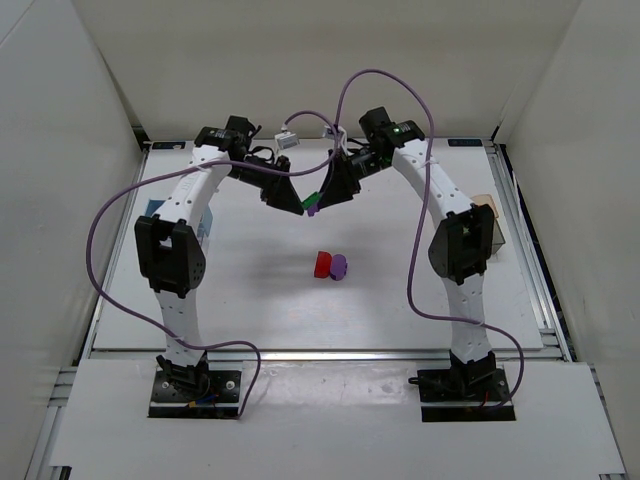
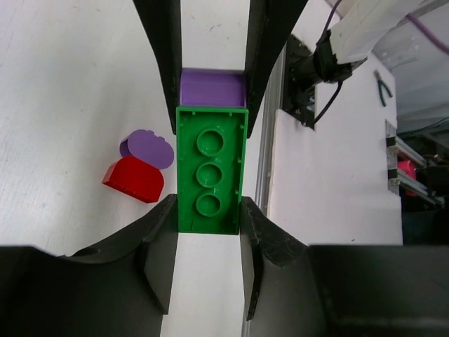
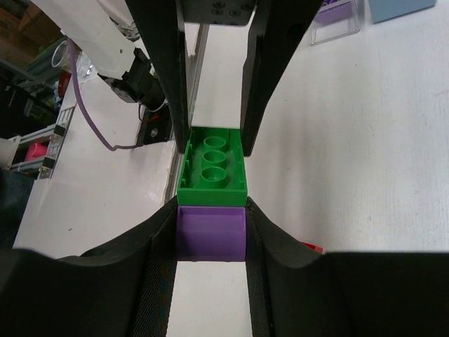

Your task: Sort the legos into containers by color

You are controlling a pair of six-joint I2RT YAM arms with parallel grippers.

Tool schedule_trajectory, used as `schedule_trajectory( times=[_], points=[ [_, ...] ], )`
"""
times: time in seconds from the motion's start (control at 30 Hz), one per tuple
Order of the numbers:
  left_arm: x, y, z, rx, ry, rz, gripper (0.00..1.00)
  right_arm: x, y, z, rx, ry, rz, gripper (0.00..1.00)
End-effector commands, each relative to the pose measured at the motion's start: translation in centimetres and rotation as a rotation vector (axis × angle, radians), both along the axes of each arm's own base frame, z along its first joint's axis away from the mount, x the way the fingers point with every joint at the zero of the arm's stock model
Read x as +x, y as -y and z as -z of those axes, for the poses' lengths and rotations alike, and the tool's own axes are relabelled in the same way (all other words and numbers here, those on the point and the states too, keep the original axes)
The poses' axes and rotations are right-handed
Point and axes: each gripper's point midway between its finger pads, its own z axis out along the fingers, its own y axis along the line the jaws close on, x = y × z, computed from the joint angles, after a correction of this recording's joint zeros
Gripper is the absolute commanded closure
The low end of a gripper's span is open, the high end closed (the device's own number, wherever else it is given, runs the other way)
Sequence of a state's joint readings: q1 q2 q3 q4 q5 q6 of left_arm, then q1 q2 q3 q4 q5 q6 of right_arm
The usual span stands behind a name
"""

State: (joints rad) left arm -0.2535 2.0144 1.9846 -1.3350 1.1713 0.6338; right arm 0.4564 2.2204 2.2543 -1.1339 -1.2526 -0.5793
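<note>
A green lego brick (image 2: pixel 211 172) and a purple lego block (image 3: pixel 210 232) are stuck together end to end, held in the air over the back middle of the table (image 1: pixel 260 300). My left gripper (image 2: pixel 208 217) is shut on the green brick's near end. My right gripper (image 3: pixel 210 226) is shut on the purple block. In the top view the two grippers meet tip to tip, left (image 1: pixel 293 202) and right (image 1: pixel 322 197), with the green brick (image 1: pixel 313 197) between them. A red lego (image 1: pixel 322 264) and a rounded purple lego (image 1: pixel 340 267) lie touching on the table below.
A clear container (image 3: pixel 337 17) with purple pieces and a blue container (image 3: pixel 400 8) stand on the table's left side, mostly hidden by the left arm in the top view. A tan container (image 1: pixel 487 206) and a dark-clear one (image 1: pixel 497 238) stand at the right edge behind the right arm.
</note>
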Motion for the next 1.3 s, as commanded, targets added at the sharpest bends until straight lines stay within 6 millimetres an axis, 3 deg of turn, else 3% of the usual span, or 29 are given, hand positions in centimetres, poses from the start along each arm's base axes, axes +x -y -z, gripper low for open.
schedule_trajectory(
  times=[0.0,0.3,0.4,0.5,0.63,0.77,0.9,1.0,1.03,1.13,1.17,1.2,1.27],
  points=[
    [1.4,-0.3,-3.8,-0.116,0.068,-0.040,0.90,-2.0,0.7,-1.3,-0.002,0.033,-0.023,1.00],
    [5.8,-2.7,-6.2,-0.167,0.131,-0.197,0.90,-2.9,3.0,0.8,-0.068,0.014,-0.011,1.00],
    [6.0,-2.8,-6.1,-0.162,0.123,-0.211,0.90,-2.7,3.8,0.8,-0.086,0.026,0.009,1.00],
    [6.0,-2.4,-5.0,-0.130,0.116,-0.220,0.90,-1.9,5.9,1.1,-0.129,0.033,0.065,1.00],
    [5.9,-1.1,-3.7,-0.064,0.169,-0.214,0.90,-0.7,10.7,1.9,-0.200,0.015,0.192,1.00],
    [5.5,0.4,-3.4,-0.056,0.164,-0.187,0.90,1.1,17.7,2.0,-0.251,-0.005,0.399,1.00],
    [5.5,1.1,-3.2,-0.060,0.141,-0.186,0.90,0.9,21.1,0.9,-0.251,0.021,0.493,1.00],
    [5.5,0.9,-3.8,-0.068,0.148,-0.196,0.90,0.7,20.4,0.2,-0.237,0.030,0.491,1.00],
    [5.5,0.5,-4.5,-0.075,0.164,-0.207,0.90,0.8,19.1,0.0,-0.227,0.055,0.464,1.00],
    [5.7,-1.2,-5.9,-0.079,0.180,-0.270,0.90,1.1,15.0,-0.2,-0.212,0.087,0.401,1.00],
    [5.7,-1.8,-6.3,-0.074,0.187,-0.294,0.90,0.6,12.5,-0.2,-0.213,0.112,0.353,1.00],
    [5.2,-2.5,-7.1,-0.072,0.192,-0.322,0.90,2.1,10.9,-0.4,-0.193,0.177,0.356,1.00],
    [5.3,-4.3,-7.9,-0.058,0.216,-0.382,0.90,1.9,6.7,-0.5,-0.196,0.170,0.352,1.00]
  ],
)
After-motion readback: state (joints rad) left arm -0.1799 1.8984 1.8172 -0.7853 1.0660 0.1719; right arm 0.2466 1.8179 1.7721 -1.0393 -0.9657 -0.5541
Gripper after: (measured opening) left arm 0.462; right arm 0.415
